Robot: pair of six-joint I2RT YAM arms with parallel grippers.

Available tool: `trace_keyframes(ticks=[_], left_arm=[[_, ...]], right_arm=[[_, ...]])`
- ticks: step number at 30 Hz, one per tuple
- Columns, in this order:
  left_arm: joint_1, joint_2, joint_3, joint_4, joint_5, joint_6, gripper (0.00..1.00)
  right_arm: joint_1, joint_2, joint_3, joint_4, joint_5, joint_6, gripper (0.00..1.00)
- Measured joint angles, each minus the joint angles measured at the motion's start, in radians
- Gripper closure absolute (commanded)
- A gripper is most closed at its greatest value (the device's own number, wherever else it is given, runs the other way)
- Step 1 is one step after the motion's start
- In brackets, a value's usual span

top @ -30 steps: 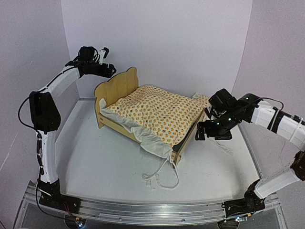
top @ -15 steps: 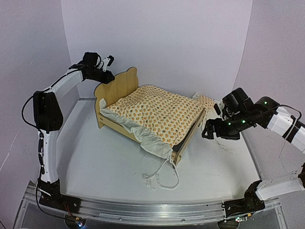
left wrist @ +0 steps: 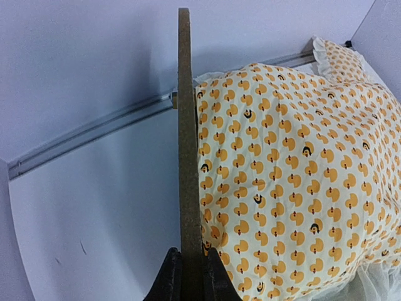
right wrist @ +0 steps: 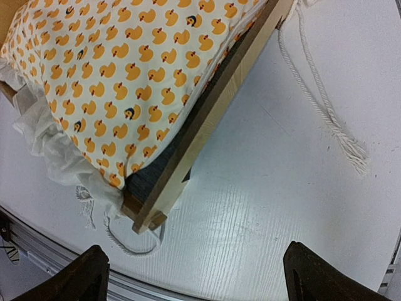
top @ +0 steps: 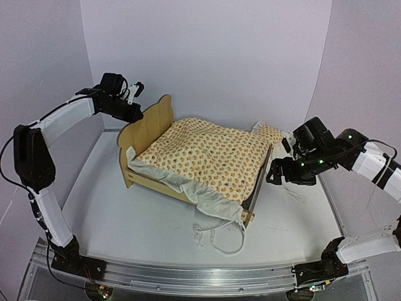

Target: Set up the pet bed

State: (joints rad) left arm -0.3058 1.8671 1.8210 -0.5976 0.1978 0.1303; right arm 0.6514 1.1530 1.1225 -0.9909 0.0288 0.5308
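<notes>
Entry: pet bed, position and hold, listed left to right.

- Left claw (left wrist: 191,279): we recorded it at the far left, fingers closed together on the top edge of the headboard (left wrist: 185,125). The board stood upright and edge-on between them.
- Pet bed (top: 145,127): it sat mid-worktop (top: 138,213). We noted its long axis running on the diagonal, from the headboard at far left to the footboard (right wrist: 219,119) at near right. From the left claw, the whole frame lay to the right and nearer.
- Bedding (top: 213,150): an orange duck print, spread over the frame, with its white ruffle spilling over the near rail.
- Pillow (top: 266,133): it lay at the far right corner, behind the footboard.
- Cord (right wrist: 319,106): it lay loose on the worktop, right of the footboard.
- Right claw (right wrist: 194,263): fingers wide apart and holding nothing. It hovered just right of the footboard, not touching it.

Judgement: we took the left arm to have the only hold. Any pull at the headboard would swing the footboard end, and the right arm was the nearer one to that end.
</notes>
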Motion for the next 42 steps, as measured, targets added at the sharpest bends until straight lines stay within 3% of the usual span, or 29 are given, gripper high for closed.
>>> trace_keyframes(ticks=[6,8,10,11,15,21,24,31,37,40,42], left_arm=[[-0.07,-0.245,-0.237,-0.093,-0.04,-0.119,0.86],[-0.08,-0.316,-0.311,-0.099,-0.013,-0.153,0.72],[-0.09,-0.378,-0.367,-0.1,0.027,-0.179,0.45],[-0.096,-0.414,-0.396,-0.101,0.043,-0.194,0.37],[-0.114,-0.538,-0.461,-0.108,0.054,-0.232,0.19],[-0.111,-0.698,-0.462,-0.108,-0.019,-0.29,0.18],[-0.111,-0.764,-0.465,-0.107,-0.029,-0.319,0.2],[-0.111,-0.927,-0.636,-0.082,0.12,-0.376,0.19],[-0.111,-1.039,-0.751,-0.069,0.231,-0.433,0.18],[-0.111,-1.07,-0.748,0.027,0.244,-0.533,0.05],[-0.111,-1.076,-0.745,0.103,0.227,-0.623,0.04]], right_arm=[[0.0,0.0,-0.002,0.002,-0.007,-0.008,0.02],[-0.001,0.008,-0.001,0.009,-0.045,-0.031,0.02],[0.001,0.044,0.02,0.008,-0.098,-0.071,0.02],[0.005,0.068,0.038,0.008,-0.119,-0.092,0.02],[0.103,0.235,0.195,0.015,-0.139,-0.25,0.02],[0.343,0.568,0.553,0.083,-0.121,-0.521,0.14],[0.404,0.729,0.683,0.135,-0.096,-0.638,0.19],[0.429,1.09,1.039,0.193,-0.014,-0.817,0.17],[0.424,1.189,1.096,0.203,0.044,-0.854,0.25],[0.423,1.194,1.087,0.206,0.066,-0.84,0.4],[0.423,1.194,1.068,0.218,0.079,-0.825,0.6]])
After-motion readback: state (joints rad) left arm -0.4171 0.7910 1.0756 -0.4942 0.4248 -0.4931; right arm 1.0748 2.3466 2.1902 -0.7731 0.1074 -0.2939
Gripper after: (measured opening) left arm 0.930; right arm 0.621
